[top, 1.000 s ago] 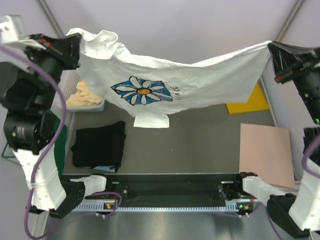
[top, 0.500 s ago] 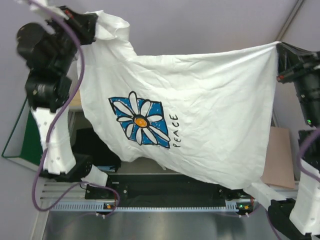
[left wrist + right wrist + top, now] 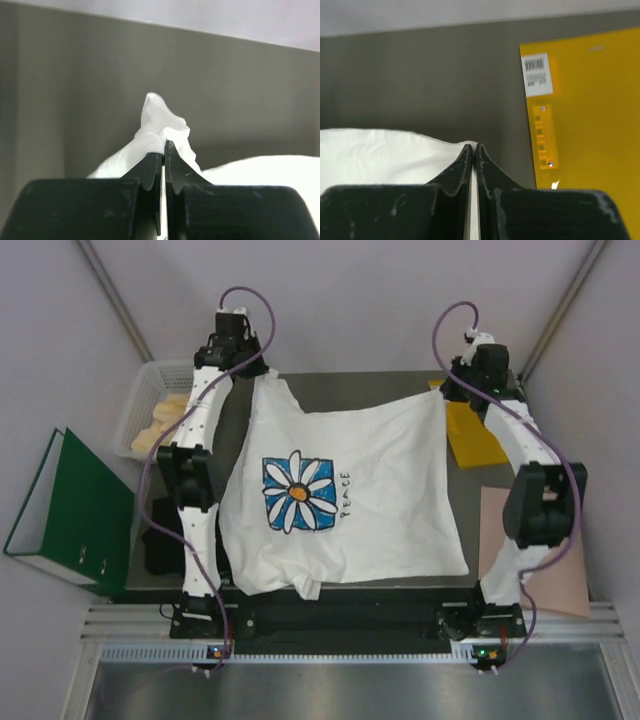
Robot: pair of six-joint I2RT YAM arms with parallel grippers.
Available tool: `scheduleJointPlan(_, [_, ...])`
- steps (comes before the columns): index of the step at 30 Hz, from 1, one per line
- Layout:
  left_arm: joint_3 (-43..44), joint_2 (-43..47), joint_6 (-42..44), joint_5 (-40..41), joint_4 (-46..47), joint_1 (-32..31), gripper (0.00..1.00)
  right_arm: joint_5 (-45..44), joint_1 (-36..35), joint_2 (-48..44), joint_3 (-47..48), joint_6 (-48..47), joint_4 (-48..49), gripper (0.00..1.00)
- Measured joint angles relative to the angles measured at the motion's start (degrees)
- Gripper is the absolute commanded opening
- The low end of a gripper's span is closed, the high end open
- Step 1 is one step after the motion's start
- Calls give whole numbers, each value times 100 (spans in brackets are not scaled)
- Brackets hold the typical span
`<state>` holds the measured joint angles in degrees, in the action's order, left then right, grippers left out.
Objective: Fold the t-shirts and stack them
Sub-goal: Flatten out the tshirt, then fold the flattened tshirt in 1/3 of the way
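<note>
Left wrist: white t-shirt [image 3: 161, 122] pinched between closed fingers [image 3: 150, 172].

The white shirt [image 3: 380, 510] is plain except for its print [image 3: 298, 492]: a blue square holding a white daisy outlined in black, with an orange centre and black lettering beside it. The black shirt [image 3: 158, 550] has no pattern I can see. The table [image 3: 350, 390] is dark grey. The envelope [image 3: 585, 115] is orange-yellow with a white barcode label [image 3: 537, 75], and the paper [image 3: 560, 560] is pale pink. The binder [image 3: 60, 505] is deep green. The basket [image 3: 145, 400] is white, with cream cloth [image 3: 165, 420] in it. Both arms [image 3: 200, 420] are white with black joints and trail purple cables [image 3: 245, 288]. The left gripper [image 3: 163, 150] and right gripper [image 3: 473, 150] are black. The walls [image 3: 350, 300] are pale lilac.
</note>
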<state>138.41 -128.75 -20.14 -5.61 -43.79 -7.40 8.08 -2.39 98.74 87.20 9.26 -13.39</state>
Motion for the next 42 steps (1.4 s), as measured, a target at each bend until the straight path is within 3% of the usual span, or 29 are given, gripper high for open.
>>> scheduleJointPlan(7, [219, -960, -455, -227, 151, 188, 0, 411, 306, 2409, 1506, 267, -210, 0])
scheduleJointPlan(16, [219, -656, -708, -282, 507, 326, 0, 695, 533, 2566, 2518, 402, -378, 0])
scheduleJointPlan(20, [-271, -116, -723, -361, 553, 323, 0, 822, 623, 2323, 2184, 476, -273, 0])
scheduleJointPlan(32, [-2949, 1840, -1019, -374, 389, 144, 0, 1102, 678, 1698, 275, 599, -234, 0])
scheduleJointPlan(42, [-4186, 2500, -1139, -356, 168, -103, 0, 1161, 678, 1639, -66, 636, -455, 0])
